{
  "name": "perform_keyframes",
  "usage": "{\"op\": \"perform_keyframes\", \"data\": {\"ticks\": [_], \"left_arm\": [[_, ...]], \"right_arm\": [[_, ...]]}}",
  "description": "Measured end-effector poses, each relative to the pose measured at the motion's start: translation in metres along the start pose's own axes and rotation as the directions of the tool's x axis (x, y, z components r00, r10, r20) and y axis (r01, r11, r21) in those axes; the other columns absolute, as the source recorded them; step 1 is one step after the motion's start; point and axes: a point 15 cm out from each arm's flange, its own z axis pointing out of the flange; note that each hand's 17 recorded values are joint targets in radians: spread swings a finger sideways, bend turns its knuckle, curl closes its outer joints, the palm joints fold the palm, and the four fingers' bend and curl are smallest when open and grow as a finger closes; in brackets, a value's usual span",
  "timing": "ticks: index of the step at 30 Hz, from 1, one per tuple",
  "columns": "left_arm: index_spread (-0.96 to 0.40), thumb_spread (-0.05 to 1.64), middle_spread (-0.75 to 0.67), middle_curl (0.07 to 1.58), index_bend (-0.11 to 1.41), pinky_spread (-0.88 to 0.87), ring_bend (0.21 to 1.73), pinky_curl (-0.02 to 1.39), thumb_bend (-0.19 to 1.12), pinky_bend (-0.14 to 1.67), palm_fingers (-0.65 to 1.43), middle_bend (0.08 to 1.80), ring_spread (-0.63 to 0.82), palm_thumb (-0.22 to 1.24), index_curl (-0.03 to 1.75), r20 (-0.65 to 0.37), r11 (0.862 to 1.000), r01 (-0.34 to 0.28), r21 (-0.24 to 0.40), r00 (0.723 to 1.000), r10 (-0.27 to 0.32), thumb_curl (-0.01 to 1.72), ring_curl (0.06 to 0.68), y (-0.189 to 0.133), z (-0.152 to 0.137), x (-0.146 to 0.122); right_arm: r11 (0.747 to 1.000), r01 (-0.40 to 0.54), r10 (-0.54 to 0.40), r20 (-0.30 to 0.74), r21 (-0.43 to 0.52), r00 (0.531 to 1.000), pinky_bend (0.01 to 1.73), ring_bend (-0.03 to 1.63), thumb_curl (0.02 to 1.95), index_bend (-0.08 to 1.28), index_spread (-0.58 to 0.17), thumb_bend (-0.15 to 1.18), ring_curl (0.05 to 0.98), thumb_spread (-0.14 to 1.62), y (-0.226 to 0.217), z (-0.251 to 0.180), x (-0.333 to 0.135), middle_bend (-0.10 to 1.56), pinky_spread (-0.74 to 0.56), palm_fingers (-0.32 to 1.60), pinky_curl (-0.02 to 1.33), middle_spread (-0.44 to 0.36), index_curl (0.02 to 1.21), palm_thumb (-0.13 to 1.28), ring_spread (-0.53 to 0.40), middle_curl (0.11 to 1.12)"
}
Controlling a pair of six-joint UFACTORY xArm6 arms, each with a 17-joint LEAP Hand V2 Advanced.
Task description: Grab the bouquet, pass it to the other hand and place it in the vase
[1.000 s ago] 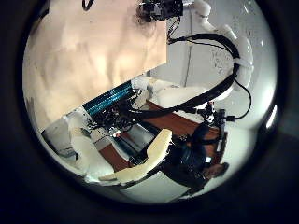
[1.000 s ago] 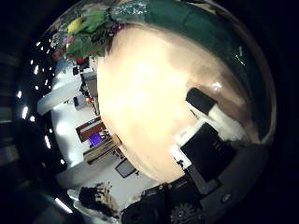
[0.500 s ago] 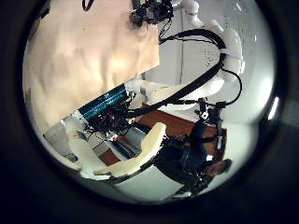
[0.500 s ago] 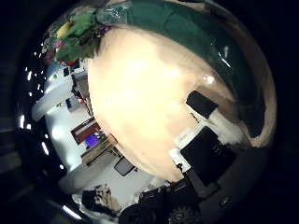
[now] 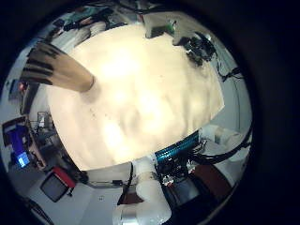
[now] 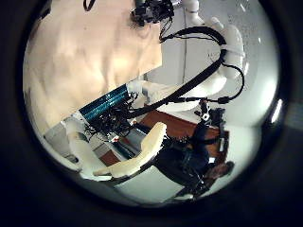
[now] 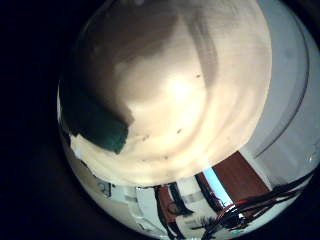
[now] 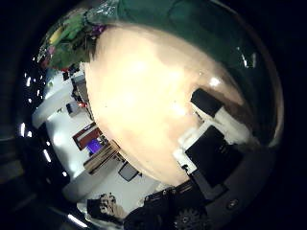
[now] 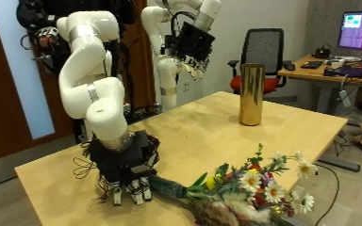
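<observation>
The bouquet of white, yellow and pink flowers with green leaves and a dark green wrapped stem bundle (image 9: 250, 188) is seen lying flat on the light wooden table (image 9: 193, 132), at the table's near edge. Its blooms are turned away from the right hand (image 9: 128, 181), and its stem end lies just beside that hand's fingertips (image 9: 131, 196). Whether the stems are actually touched cannot be told.

The right hand is held low over the table, palm down, with its fingers hanging straight and loosely apart toward the wood; nothing is clasped by them. In the right thumb side palm view the flowers (image 8: 72, 34) and the dark green wrap (image 8: 182, 24) are shown along the edge of the bright tabletop (image 8: 153, 96), with the hand's own black and white fingers (image 8: 216, 134) reaching in from the side. In the right little finger side palm view a dark green patch of the wrap (image 7: 95, 120) is seen on the wood.

The tall cylindrical gold vase (image 9: 250, 94) is stood upright on the far part of the table, well apart from the bouquet. The same vase (image 5: 56, 67) appears in the left little finger side palm view.

The left hand (image 9: 196, 44) is held high above the table's far side, its fingers relaxed and empty.
</observation>
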Motion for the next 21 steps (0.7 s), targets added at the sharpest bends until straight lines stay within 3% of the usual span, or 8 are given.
{"op": "perform_keyframes", "data": {"ticks": [4, 7, 10, 13, 17, 21], "left_arm": [[0.32, 0.89, 0.35, 0.34, 0.17, 0.48, 0.47, 0.29, -0.03, 0.19, 0.13, 0.25, 0.51, 0.28, 0.30, 0.000, 1.000, 0.004, 0.000, 1.000, -0.004, 0.31, 0.206, -0.001, -0.001, 0.000], [0.32, 0.89, 0.34, 0.34, 0.17, 0.48, 0.47, 0.29, -0.03, 0.19, 0.13, 0.25, 0.51, 0.28, 0.30, -0.001, 1.000, 0.004, -0.002, 1.000, -0.004, 0.31, 0.205, -0.002, -0.001, 0.001], [0.32, 0.89, 0.34, 0.34, 0.17, 0.48, 0.47, 0.29, -0.03, 0.19, 0.13, 0.25, 0.51, 0.28, 0.30, 0.001, 1.000, 0.005, -0.003, 1.000, -0.005, 0.31, 0.205, -0.002, -0.001, 0.001], [0.32, 0.89, 0.34, 0.34, 0.17, 0.48, 0.48, 0.29, -0.03, 0.19, 0.13, 0.25, 0.52, 0.28, 0.30, 0.000, 1.000, 0.004, -0.002, 1.000, -0.004, 0.31, 0.205, 0.000, -0.001, 0.001], [0.32, 0.89, 0.34, 0.34, 0.17, 0.48, 0.48, 0.29, -0.03, 0.19, 0.13, 0.25, 0.52, 0.28, 0.30, 0.000, 1.000, 0.003, 0.001, 1.000, -0.003, 0.31, 0.205, 0.002, -0.002, 0.002], [0.32, 0.89, 0.34, 0.34, 0.17, 0.47, 0.48, 0.29, -0.03, 0.19, 0.13, 0.25, 0.52, 0.28, 0.30, -0.001, 1.000, 0.005, -0.001, 1.000, -0.005, 0.31, 0.206, 0.001, -0.001, 0.002]], "right_arm": [[1.000, 0.001, -0.001, -0.055, -0.015, 0.998, 0.43, 0.96, 0.48, 0.21, -0.198, -0.02, 0.273, 0.96, 0.002, 0.004, 0.006, 0.67, -0.01, 0.64, 0.15, -0.120, 0.41, 0.84, -0.236, 0.51], [0.999, 0.008, -0.011, -0.082, -0.040, 0.997, 0.52, 1.00, 0.48, 0.21, -0.236, -0.02, 0.301, 0.96, 0.007, -0.003, 0.005, 0.68, -0.12, 0.73, 0.16, -0.173, 0.44, 0.84, -0.285, 0.54], [0.998, 0.016, -0.021, -0.091, -0.057, 0.996, 0.80, 1.08, 0.49, 0.22, -0.346, -0.02, 0.353, 0.91, 0.009, -0.007, 0.001, 0.68, -0.43, 1.01, 0.21, -0.266, 0.49, 0.86, -0.342, 0.59], [0.998, 0.020, -0.025, -0.091, -0.052, 0.996, 0.93, 1.09, 0.50, 0.32, -0.419, -0.02, 0.401, 0.88, 0.011, -0.012, 0.001, 0.73, -0.56, 1.17, 0.28, -0.308, 0.59, 0.88, -0.345, 0.66], [0.999, 0.034, -0.038, -0.111, -0.035, 0.993, 1.10, 1.17, 0.51, 0.52, -0.474, -0.02, 0.462, 0.87, 0.013, -0.021, 0.001, 0.85, -0.53, 1.26, 0.37, -0.330, 0.75, 0.91, -0.313, 0.75], [0.999, 0.053, -0.051, -0.128, 0.009, 0.990, 1.27, 1.29, 0.52, 0.72, -0.481, -0.02, 0.540, 0.90, 0.012, -0.038, 0.001, 1.02, -0.42, 1.20, 0.47, -0.312, 0.94, 0.95, -0.265, 0.86]]}}
